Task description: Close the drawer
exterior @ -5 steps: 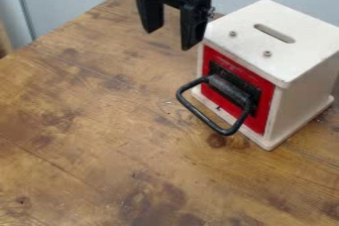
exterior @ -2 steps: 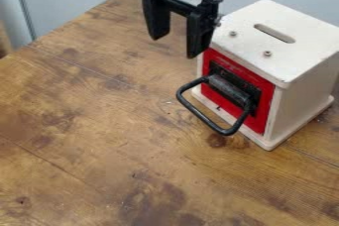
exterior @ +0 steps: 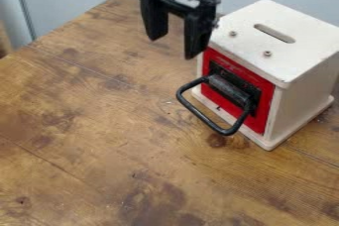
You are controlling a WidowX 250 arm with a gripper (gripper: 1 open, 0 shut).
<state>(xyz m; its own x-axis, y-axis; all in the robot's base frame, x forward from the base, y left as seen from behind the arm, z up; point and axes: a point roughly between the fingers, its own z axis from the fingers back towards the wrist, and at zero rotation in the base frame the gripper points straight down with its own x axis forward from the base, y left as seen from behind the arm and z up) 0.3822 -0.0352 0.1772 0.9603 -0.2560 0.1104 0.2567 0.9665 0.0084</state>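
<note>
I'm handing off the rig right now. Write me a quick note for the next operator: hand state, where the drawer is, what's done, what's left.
Hand: open, empty, pointing down, hanging above the table just left of the cream box casing.
Drawer: red front looks close to flush with the casing; I can't tell if it is fully seated. Its black loop handle sticks out above the table.
Done: nothing visibly touched.
Left: press the drawer front in until flush, then check.
</note>
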